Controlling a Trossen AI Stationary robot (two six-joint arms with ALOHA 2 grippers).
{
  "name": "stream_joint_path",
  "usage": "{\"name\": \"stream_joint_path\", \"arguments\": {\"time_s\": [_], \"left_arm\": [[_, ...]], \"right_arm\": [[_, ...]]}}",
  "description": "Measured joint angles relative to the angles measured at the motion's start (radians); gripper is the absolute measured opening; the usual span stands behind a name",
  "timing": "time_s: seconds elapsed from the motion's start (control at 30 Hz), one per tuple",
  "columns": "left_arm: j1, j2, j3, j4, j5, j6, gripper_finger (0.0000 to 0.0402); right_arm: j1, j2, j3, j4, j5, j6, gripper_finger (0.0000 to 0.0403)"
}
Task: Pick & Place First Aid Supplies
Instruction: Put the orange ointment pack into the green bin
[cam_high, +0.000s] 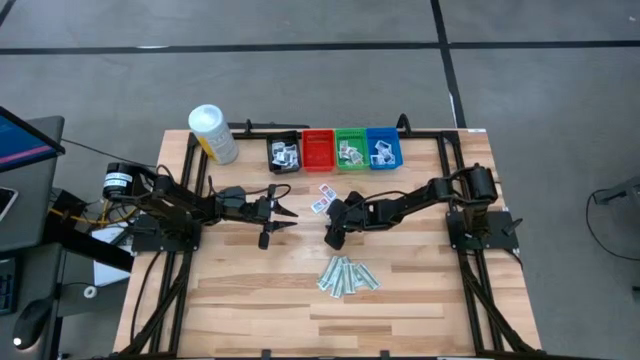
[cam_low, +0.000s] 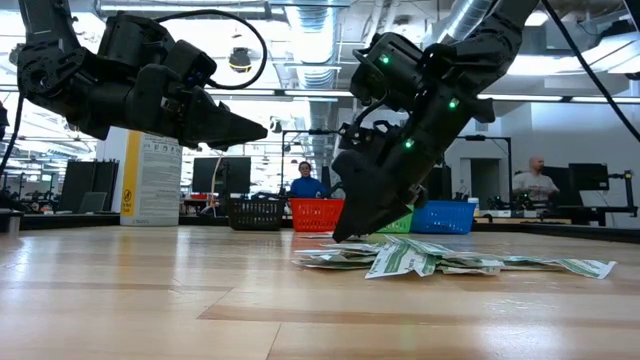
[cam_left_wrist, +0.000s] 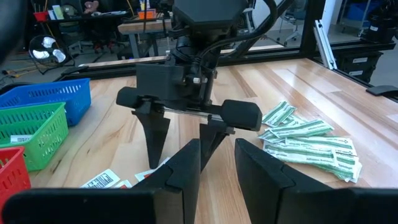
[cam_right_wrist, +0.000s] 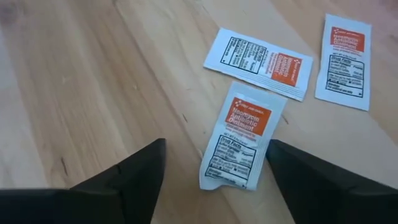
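High view: right gripper (cam_high: 331, 235) mid-bench, fingers apart, over red-print packets (cam_high: 324, 197) nr the bins (cam_high: 336, 149) at the far edge. Green strips (cam_high: 348, 275) piled nearer the front edge. Left gripper (cam_high: 281, 219) hovers mid-bench, fingers partly apart, empty.
Right wrist view: one packet (cam_right_wrist: 240, 142) lies betw. the spread fingers, untouched.

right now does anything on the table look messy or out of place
Mostly loose supplies. Three orange-print packets lie scattered at different angles on the bare wood, under the open right claw. The green strips sit in an untidy overlapping heap nearer the front edge. The bins stand in a straight row. Nothing looks spilled or damaged.
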Motion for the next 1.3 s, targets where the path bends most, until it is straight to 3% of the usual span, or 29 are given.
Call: {"name": "stream_joint_path", "arguments": {"time_s": [0.13,0.43,0.57,0.9,1.3], "left_arm": [[0.000,0.000,0.000,0.000,0.000,0.000,0.0102],[0.000,0.000,0.000,0.000,0.000,0.000,0.0102],[0.000,0.000,0.000,0.000,0.000,0.000,0.0102],[0.000,0.000,0.000,0.000,0.000,0.000,0.0102],[0.000,0.000,0.000,0.000,0.000,0.000,0.0102]], "right_arm": [[0.000,0.001,-0.001,-0.001,0.008,0.000,0.0245],[-0.002,0.001,-0.003,-0.008,0.023,-0.004,0.0106],[-0.003,0.001,-0.003,-0.008,0.025,-0.006,0.0070],[-0.003,0.000,-0.004,-0.006,0.021,-0.015,0.0062],[-0.007,-0.122,-0.011,-0.037,0.011,-0.068,0.0062]]}}
